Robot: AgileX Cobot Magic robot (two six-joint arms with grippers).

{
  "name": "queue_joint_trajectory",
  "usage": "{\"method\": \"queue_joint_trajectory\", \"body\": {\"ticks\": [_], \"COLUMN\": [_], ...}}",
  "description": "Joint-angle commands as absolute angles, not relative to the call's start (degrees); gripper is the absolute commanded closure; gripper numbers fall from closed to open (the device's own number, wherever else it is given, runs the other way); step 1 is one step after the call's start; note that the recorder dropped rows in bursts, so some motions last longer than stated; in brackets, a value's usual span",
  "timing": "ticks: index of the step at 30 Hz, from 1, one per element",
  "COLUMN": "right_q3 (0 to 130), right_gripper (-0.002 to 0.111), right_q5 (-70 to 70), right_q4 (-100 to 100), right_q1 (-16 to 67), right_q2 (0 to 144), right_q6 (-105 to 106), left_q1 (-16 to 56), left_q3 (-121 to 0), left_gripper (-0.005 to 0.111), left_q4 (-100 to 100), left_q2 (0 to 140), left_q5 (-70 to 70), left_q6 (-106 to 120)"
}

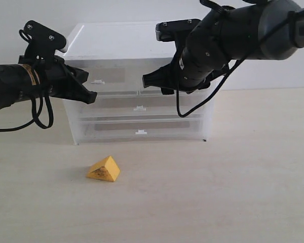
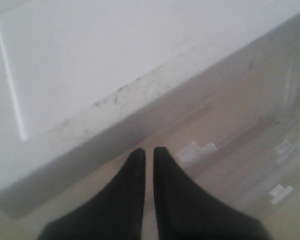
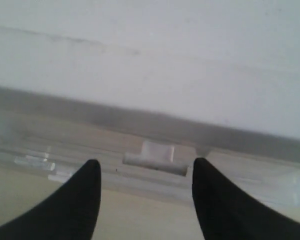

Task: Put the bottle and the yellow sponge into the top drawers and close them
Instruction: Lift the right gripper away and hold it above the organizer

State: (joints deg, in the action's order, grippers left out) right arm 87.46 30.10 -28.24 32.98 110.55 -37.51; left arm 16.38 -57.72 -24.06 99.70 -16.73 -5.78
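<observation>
Worktop (image 1: pixel 243 192): pale wood, carrying the cabinet.
Cabinet (image 1: pixel 121 40): at the back, its front facing the arms.
Top drawers (image 1: pixel 116 81): both look shut.
Right pincer (image 3: pixel 146 167): tips apart astride the right handle (image 3: pixel 155 156), probably to pull it.
Left pincer (image 2: pixel 149 152): tips together, empty, by the left drawer front.
Sponge (image 1: pixel 104 169): on the worktop before the cabinet, not yet stowed.
Bottle: nowhere in sight.

A translucent plastic cabinet (image 1: pixel 119 43) is standing on a pale wooden table (image 1: pixel 223 192). In the cabinet's lower half two full-width drawers are sitting flush, the middle drawer (image 1: pixel 111 107) directly above the bottom drawer (image 1: pixel 111 130), each carrying one of the small white handles (image 1: pixel 139 108) at its centre. A white wall (image 1: pixel 116 10) is rising behind the cabinet
</observation>
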Motion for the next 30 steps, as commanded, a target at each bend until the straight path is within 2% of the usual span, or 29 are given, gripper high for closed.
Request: {"method": "queue_joint_trajectory", "body": {"ticks": [1, 8, 12, 15, 17, 18, 30], "right_q3": [88.01, 88.01, 88.01, 88.01, 88.01, 88.01, 88.01], "right_gripper": [0.058, 0.058, 0.060, 0.081, 0.104, 0.108, 0.108], "right_q5": [32.88, 39.88, 45.33, 46.32, 45.77, 45.20, 36.22], "right_q4": [-23.44, -11.20, -11.18, -11.06, -10.65, -9.75, -1.48], "right_q1": [31.95, 31.95, 31.95, 31.95, 31.95, 31.95, 31.95], "right_q2": [107.79, 103.27, 101.81, 101.19, 101.19, 101.19, 103.24], "right_q6": [-30.82, -19.65, -17.29, -15.90, -15.22, -14.53, -6.83], "left_q1": [16.25, 16.25, 16.25, 16.25, 16.25, 16.25, 16.25], "left_q3": [-58.08, -58.08, -58.08, -58.08, -58.08, -58.08, -58.08], "left_gripper": [0.103, 0.103, 0.103, 0.103, 0.103, 0.103, 0.103], "left_q4": [-23.38, -23.38, -23.38, -23.38, -23.38, -23.38, -24.21], "left_q2": [99.05, 99.05, 99.05, 99.05, 99.05, 99.05, 99.05], "left_q5": [-16.98, -16.74, -16.74, -16.63, -16.25, -16.00, -15.73], "left_q6": [-5.58, -6.26, -6.54, -6.74, -6.88, -6.88, -6.48]}}
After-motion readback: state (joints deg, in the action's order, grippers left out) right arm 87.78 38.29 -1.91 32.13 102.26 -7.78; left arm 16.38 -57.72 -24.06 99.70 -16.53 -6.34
